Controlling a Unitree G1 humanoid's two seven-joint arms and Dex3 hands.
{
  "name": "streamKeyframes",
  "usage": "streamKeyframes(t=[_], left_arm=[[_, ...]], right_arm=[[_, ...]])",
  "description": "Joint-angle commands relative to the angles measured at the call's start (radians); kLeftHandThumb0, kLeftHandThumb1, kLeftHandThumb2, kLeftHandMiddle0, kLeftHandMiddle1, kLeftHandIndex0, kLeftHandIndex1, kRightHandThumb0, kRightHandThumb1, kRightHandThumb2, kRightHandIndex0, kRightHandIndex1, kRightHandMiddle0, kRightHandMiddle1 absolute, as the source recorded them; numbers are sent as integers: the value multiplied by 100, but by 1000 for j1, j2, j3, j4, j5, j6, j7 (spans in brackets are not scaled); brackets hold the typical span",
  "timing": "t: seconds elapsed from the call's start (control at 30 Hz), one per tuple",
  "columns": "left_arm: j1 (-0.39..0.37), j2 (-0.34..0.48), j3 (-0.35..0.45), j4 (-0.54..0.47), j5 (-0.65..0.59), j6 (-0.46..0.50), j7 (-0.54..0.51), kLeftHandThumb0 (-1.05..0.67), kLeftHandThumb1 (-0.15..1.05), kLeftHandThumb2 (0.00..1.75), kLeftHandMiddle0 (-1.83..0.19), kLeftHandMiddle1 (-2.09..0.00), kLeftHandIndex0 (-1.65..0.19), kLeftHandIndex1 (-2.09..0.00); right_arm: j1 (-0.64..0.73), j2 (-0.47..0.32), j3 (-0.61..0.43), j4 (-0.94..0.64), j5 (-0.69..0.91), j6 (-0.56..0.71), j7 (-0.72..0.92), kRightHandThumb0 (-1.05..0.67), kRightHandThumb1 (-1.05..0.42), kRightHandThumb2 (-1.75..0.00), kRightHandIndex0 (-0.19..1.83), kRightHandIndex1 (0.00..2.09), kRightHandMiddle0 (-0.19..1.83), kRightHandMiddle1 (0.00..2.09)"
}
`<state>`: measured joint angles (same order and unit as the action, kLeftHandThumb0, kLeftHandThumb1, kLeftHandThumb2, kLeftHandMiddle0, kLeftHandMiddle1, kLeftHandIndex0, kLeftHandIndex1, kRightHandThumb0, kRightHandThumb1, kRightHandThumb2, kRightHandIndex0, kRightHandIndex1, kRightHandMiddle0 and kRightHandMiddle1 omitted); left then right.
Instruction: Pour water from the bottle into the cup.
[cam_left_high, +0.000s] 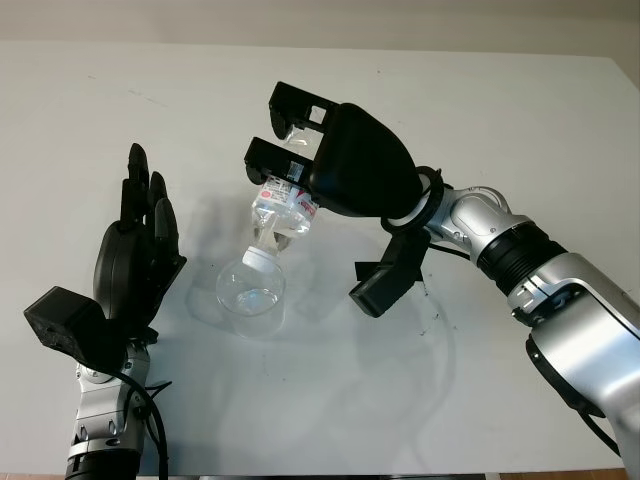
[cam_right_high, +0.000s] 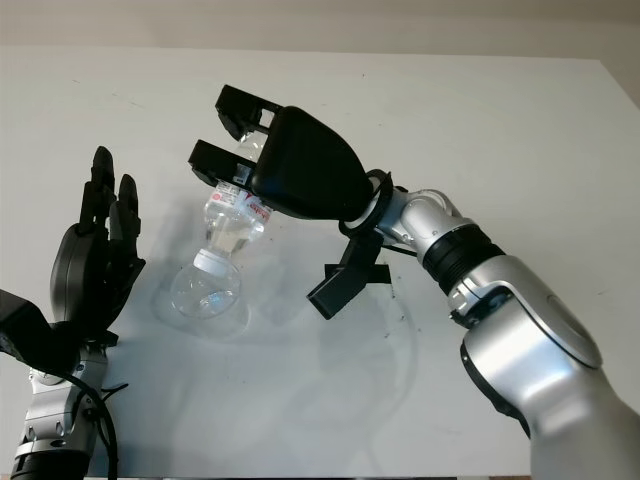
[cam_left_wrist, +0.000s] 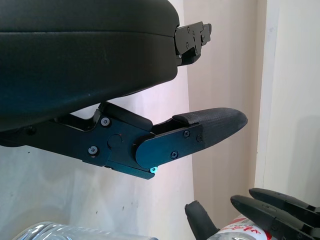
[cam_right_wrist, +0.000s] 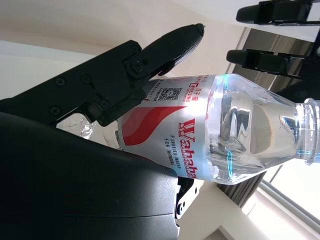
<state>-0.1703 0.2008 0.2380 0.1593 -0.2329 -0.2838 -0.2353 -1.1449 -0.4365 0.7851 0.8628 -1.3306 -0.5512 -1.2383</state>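
Note:
My right hand (cam_left_high: 300, 150) is shut on a clear water bottle (cam_left_high: 278, 212) with a red and white label, held above the table's middle. The bottle is tipped steeply, its white-capped neck (cam_left_high: 260, 256) pointing down into a clear cup (cam_left_high: 251, 289) that stands on the white table (cam_left_high: 500, 110). The right wrist view shows water lying against the bottle's shoulder (cam_right_wrist: 240, 135) near the mouth. My left hand (cam_left_high: 140, 235) stands open and upright at the left, a little apart from the cup, holding nothing.
The white table stretches wide on every side of the cup. My right forearm (cam_left_high: 510, 250) crosses the right half of the table above its surface.

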Motion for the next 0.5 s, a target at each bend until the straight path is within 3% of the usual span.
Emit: streamKeyframes(t=[0.0,0.47], left_arm=[[-6,-6,-4,4,3,-12,3,-75,105,68,19,0,19,0],[-11,-11,-8,17,15,-24,15,-76,105,68,19,0,19,0]], right_arm=[[-31,0,11,4,-3,14,-18,-51,-95,-5,115,209,55,152],[-43,-7,57,-17,-28,45,-19,-50,-94,-5,114,209,58,144]])
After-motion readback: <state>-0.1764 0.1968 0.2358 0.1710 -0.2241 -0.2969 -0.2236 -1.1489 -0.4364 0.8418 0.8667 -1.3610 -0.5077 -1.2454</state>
